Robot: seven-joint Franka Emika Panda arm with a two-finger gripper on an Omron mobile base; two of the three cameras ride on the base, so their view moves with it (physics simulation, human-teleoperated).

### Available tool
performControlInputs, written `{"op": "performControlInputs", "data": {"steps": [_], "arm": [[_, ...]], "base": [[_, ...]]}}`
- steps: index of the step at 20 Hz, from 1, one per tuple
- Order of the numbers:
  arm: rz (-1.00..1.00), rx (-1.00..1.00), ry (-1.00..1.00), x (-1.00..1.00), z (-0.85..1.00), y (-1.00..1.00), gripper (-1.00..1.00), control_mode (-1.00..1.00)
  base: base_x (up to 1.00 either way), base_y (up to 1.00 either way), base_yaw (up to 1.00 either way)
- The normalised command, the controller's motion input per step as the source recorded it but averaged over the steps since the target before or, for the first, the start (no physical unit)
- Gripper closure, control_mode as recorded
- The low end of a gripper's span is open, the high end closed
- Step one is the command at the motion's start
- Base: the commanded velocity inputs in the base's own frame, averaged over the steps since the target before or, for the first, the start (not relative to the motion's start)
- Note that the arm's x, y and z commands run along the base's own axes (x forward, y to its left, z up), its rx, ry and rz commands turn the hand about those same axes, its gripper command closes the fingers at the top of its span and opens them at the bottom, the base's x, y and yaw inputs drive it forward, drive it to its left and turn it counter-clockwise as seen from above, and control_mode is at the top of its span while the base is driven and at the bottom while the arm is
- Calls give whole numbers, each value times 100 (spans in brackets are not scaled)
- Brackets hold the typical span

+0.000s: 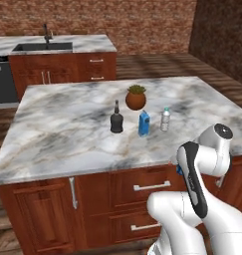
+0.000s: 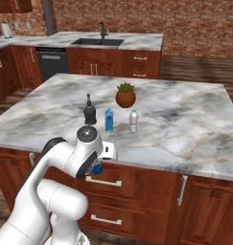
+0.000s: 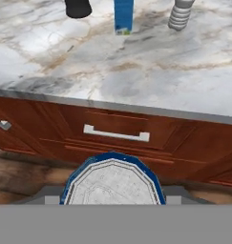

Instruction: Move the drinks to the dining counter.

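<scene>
At the bottom centre of the hand view, the gripper is clamping a blue-and-white can (fingertips hidden behind it), in front of the reddish-brown drawers. Above, on the veined marble island, a squat black bottle, blue carton and clear water bottle are standing in a row, below a terracotta pot. The sink counter is lying at upper left of the left base view.
</scene>
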Motion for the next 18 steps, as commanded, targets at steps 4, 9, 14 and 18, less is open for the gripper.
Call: {"op": "performControlInputs", "data": {"steps": [4,9,14,18], "arm": [[0,0,0,0,0,0,100,100],[0,0,0,0,0,0,100,100],[0,0,0,0,0,0,100,100],[0,0,0,0,0,0,100,100]], "base": [[-52,9,6],[-34,27,5],[-22,42,2],[-9,59,0]]}}
